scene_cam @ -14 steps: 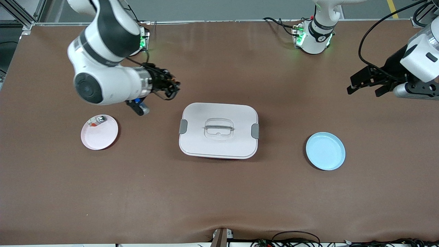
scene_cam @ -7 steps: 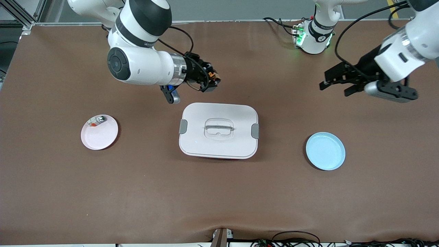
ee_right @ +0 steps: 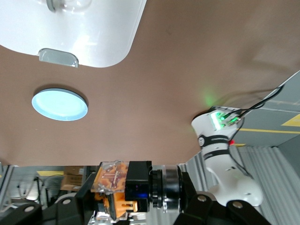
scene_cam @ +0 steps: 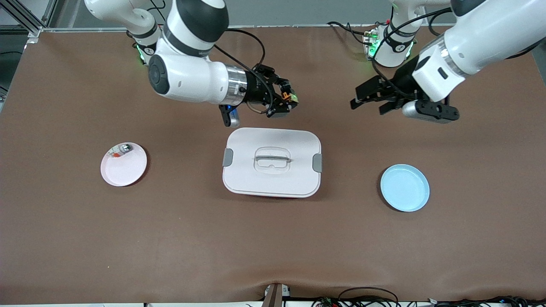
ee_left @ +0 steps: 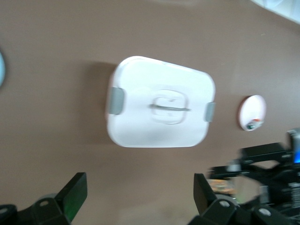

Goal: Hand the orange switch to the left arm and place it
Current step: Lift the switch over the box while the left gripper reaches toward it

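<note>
My right gripper [scene_cam: 286, 100] is shut on the orange switch [scene_cam: 290, 97], a small black and orange part. It holds the switch in the air over bare table, just off the box's edge on the robots' base side. In the right wrist view the switch [ee_right: 115, 187] sits clamped between the fingers of that gripper [ee_right: 131, 197]. My left gripper [scene_cam: 361, 97] is open and empty, over the table toward the left arm's end and pointing at the right gripper. The left wrist view shows its spread fingers [ee_left: 75, 192], the box [ee_left: 159, 103], and the switch [ee_left: 220, 185] as a blur. The white box [scene_cam: 271, 162] stands closed mid-table.
A pink plate [scene_cam: 123, 167] with a small silver-and-red item [scene_cam: 121, 149] lies toward the right arm's end. An empty blue plate [scene_cam: 405, 187] lies toward the left arm's end and shows in the right wrist view [ee_right: 59, 104]. The left arm's base [ee_right: 225, 154] shows there too.
The right gripper has carried the switch from near the pink plate to the middle, past the box's corner. The left gripper has swung in from the table's end toward it.
</note>
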You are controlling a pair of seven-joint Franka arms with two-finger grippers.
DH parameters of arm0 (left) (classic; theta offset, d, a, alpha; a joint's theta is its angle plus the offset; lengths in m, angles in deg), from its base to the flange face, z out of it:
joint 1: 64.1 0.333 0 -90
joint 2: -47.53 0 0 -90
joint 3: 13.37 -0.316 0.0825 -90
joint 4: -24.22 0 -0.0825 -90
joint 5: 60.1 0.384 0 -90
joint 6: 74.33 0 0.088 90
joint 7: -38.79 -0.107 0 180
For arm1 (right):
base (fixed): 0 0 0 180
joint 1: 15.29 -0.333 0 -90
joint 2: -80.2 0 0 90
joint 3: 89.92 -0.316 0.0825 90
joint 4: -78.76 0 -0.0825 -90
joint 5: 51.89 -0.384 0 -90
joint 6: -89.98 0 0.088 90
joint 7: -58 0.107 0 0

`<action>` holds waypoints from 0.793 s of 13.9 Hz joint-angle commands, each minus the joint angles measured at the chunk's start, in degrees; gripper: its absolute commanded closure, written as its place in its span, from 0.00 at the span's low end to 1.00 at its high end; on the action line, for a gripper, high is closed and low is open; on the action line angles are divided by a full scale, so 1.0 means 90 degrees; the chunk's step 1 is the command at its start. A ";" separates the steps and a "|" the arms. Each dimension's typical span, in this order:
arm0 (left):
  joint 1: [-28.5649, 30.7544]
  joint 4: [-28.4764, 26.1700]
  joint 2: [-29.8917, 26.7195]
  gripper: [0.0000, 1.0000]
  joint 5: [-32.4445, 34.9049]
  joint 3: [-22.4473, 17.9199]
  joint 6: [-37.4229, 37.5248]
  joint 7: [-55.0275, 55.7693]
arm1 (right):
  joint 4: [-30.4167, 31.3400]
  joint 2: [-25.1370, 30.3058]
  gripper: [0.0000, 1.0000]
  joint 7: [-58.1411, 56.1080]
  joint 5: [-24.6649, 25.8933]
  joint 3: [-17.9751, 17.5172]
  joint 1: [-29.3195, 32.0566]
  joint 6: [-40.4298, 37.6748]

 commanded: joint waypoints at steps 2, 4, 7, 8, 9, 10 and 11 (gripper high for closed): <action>0.0047 -0.0586 -0.0205 0.00 -0.0439 0.0478 -0.0774 0.0461 | -0.0165 -0.0194 0.69 0.0705 -0.0146 0.0088 -0.0418 0.0789; 0.0047 -0.0820 -0.0215 0.00 -0.0771 0.0606 -0.0843 0.0461 | -0.0467 -0.0398 0.69 0.1086 -0.0127 0.0089 -0.0565 0.0966; 0.0047 -0.1007 -0.0273 0.04 -0.0966 0.0684 -0.0824 0.0363 | -0.0645 -0.0497 0.69 0.1254 -0.0117 0.0098 -0.0585 0.0967; 0.0047 -0.1026 -0.0322 0.05 -0.0996 0.0714 -0.0805 0.0354 | -0.0645 -0.0497 0.69 0.1254 -0.0127 0.0089 -0.0585 0.0967; 0.0056 -0.1113 -0.0371 0.06 -0.1006 0.0714 -0.0804 0.0295 | -0.0645 -0.0497 0.69 0.1254 -0.0127 0.0089 -0.0585 0.0967; 0.0076 -0.1201 -0.0439 0.07 -0.1016 0.0714 -0.0795 0.0160 | -0.0645 -0.0497 0.69 0.1254 -0.0127 0.0089 -0.0585 0.0967; 0.0086 -0.1289 -0.0517 0.07 -0.1045 0.0714 -0.0775 0.0052 | -0.0645 -0.0497 0.69 0.1254 -0.0117 0.0098 -0.0585 0.0957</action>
